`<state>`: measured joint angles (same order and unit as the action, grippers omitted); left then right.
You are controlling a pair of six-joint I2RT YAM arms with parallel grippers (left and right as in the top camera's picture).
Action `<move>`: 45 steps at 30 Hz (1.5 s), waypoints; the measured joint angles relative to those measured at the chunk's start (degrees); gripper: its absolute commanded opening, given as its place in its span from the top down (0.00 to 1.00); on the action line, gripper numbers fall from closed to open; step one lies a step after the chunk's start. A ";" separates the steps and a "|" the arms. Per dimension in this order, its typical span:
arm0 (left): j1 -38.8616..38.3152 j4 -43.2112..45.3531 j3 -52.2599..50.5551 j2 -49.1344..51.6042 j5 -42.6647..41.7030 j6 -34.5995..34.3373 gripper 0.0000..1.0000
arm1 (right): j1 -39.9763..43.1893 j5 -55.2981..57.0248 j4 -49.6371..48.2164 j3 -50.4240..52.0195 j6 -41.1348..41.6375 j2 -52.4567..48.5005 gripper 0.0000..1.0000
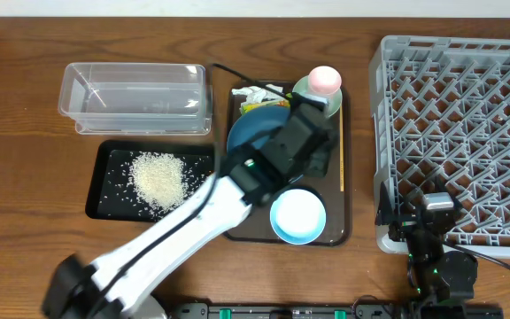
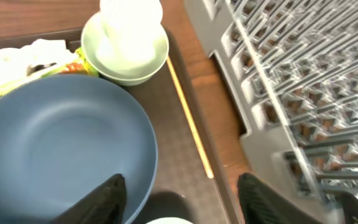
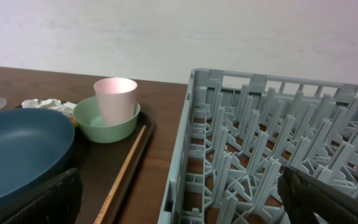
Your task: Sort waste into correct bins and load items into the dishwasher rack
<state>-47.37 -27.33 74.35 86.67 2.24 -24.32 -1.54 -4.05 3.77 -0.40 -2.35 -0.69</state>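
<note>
- Looks like a robotics lab bench, staged as a dish station.
- Wooden table (image 1: 25,106), plain white wall (image 3: 166,31) beyond.
- Grey dishwasher rack (image 1: 467,115) at right, robot arm (image 1: 175,226) reaching in from the near edge.

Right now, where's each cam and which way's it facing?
Overhead: above table, straight down on brown serving tray and grey pegged plastic rack; left arm, right arm show.
Left wrist: over tray, tilted down at large dark-blue bowl; left fingers at bottom.
Right wrist: low beside rack, facing level across tray; right fingers in bottom corners.
Wrist views share small pink cup in pale mint-green bowl.
</note>
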 measured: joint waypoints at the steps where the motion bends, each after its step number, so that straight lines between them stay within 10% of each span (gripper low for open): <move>1: 0.00 -1.05 0.00 -1.16 0.00 -0.02 0.35 | 0.00 0.00 0.00 0.00 -0.02 0.00 0.01; 11: 0.02 -13.16 0.00 -4.46 2.47 0.13 0.18 | 0.00 0.00 0.00 0.00 0.00 0.00 0.01; 45: 0.00 -19.12 0.00 -4.46 4.00 0.11 0.14 | 0.00 0.00 0.00 0.00 0.00 0.00 0.01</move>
<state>-47.37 -46.46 74.35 82.21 6.24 -24.21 -1.54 -4.05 3.77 -0.40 -2.35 -0.69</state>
